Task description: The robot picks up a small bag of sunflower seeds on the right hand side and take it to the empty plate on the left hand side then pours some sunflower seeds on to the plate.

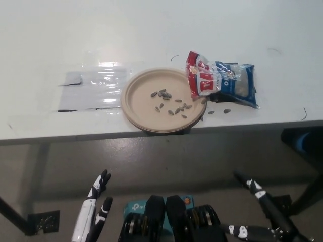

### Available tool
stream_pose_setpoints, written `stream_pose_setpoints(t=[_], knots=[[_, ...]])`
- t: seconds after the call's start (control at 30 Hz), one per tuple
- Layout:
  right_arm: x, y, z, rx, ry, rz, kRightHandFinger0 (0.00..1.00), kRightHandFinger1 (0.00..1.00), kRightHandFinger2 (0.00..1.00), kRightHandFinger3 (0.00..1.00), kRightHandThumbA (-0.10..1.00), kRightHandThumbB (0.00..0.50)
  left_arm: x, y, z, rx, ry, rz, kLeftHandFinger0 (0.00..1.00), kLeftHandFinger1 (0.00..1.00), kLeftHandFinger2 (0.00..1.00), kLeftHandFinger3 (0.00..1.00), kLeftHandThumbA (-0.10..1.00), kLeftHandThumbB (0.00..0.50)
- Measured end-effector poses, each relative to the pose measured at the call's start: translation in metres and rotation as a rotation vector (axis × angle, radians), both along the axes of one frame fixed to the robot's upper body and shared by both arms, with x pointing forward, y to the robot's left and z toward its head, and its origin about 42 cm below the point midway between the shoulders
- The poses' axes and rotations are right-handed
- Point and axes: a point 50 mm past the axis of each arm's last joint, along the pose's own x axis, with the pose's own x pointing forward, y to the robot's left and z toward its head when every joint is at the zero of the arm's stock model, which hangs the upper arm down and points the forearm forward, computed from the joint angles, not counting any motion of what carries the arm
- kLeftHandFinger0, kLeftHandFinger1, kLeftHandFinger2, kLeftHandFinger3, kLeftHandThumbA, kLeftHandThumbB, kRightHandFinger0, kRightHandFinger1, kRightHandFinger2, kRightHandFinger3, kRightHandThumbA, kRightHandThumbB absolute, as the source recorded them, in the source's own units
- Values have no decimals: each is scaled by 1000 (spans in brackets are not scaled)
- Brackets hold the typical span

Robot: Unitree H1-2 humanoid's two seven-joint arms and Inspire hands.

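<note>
- The bag of sunflower seeds (221,80) lies flat on the table (151,30), touching the right edge of the plate (133,103), with its red-and-white end overlapping the plate's rim and its blue end pointing away from the plate.
- No hand holds the bag; it rests on its side, which fits a bag set down once pouring is over, its mouth apparently toward the plate.
- The plate sits at the front edge of the table and carries a loose scatter of seeds (169,103) across its middle and right part, so the pouring step looks done.
- A few stray seeds (219,111) lie on the table just right of the plate, below the bag, likely spilled past the rim.
- A sheet of clear plastic (93,88) is taped flat to the table just left of the plate; it plays no part in the task.
- The right hand (265,209) is black and hangs low, well below and to the right of the plate, under the table's edge; its fingers are spread and it grips nothing.
- The left hand (96,214) is white and rests well below and to the left of the plate, fingers apart, empty and idle.
- Judged from this layout, the task is essentially complete, with both hands clear of the table.
</note>
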Motion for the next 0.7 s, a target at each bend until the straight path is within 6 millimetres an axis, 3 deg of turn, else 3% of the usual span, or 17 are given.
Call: stream_pose_setpoints(t=[0.1,0.2,0.6,0.7], knots=[[5,1,-27,20,55,-31,1000,1000,1000,1000,1000,316,1,3,0,-3,14,-14,1000,1000,1000,1000,1000,416],[13,2,-37,40,54,-45,1000,1000,1000,1000,1000,305,3,5,2,-5,14,-22,1000,1000,1000,1000,1000,410],[18,5,-39,75,8,-59,1000,1000,1000,1000,1000,288,3,7,3,-33,24,-18,1000,1000,1000,1000,1000,402],[15,5,-41,80,8,-60,1000,1000,1000,1000,1000,259,1,5,2,-41,35,-13,1000,1000,1000,1000,1000,350]])
